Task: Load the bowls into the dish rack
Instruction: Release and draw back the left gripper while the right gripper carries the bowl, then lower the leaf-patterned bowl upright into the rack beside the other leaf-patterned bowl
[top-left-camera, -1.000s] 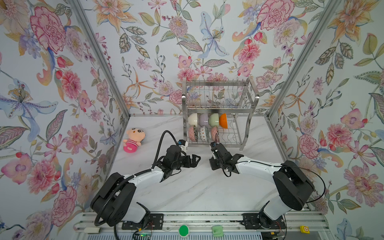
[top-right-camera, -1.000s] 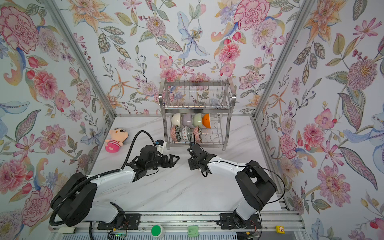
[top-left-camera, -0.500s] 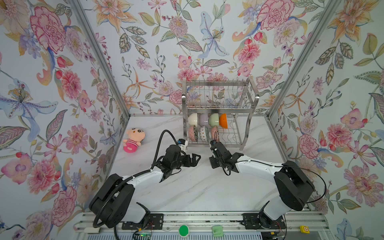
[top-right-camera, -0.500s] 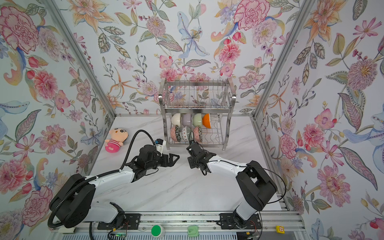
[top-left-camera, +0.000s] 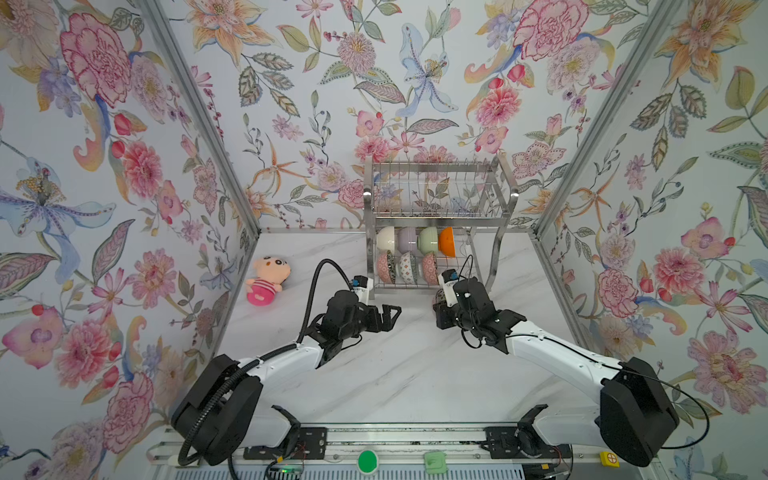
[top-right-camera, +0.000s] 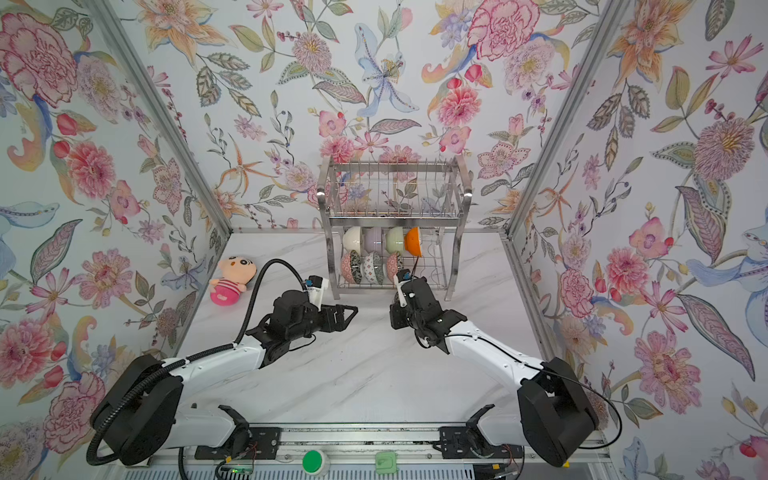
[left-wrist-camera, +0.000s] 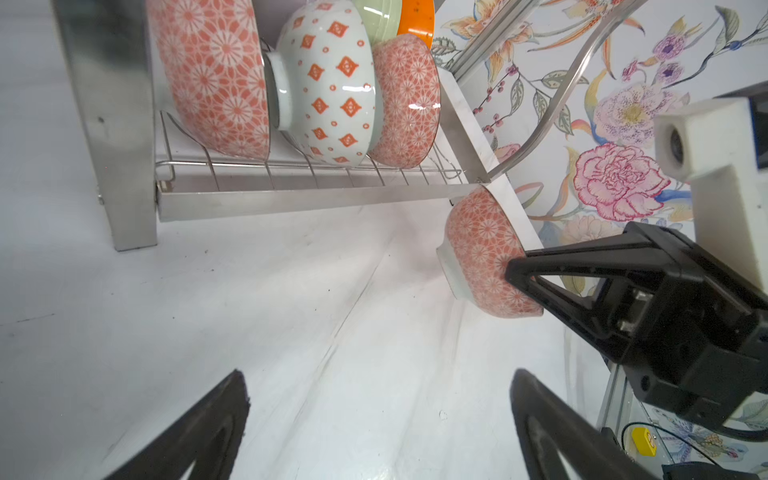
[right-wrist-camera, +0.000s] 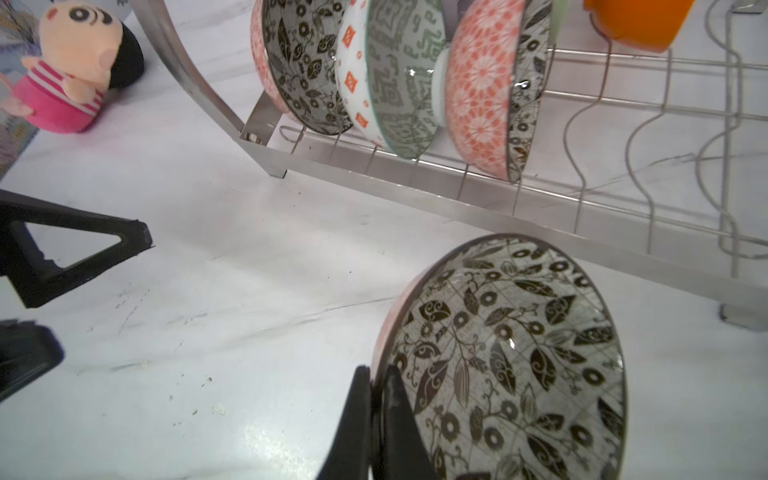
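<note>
Just before the dish rack (right-wrist-camera: 457, 189), the right claw (right-wrist-camera: 376, 399) had pinched shut on the rim of the last patterned bowl (right-wrist-camera: 507, 357), already lifted off the table; the left claw (top-left-camera: 388, 319) hung spread, empty.

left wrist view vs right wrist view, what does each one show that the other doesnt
Only the left wrist view: the held bowl's pink outside and foot, and the right arm's wrist camera. Only the right wrist view: the doll and the bowls' dark patterned insides. Both: the rack, three patterned bowls on edge in its lower shelf, the orange bowl, the table, the open left gripper and the right gripper shut on the held bowl's rim.
</note>
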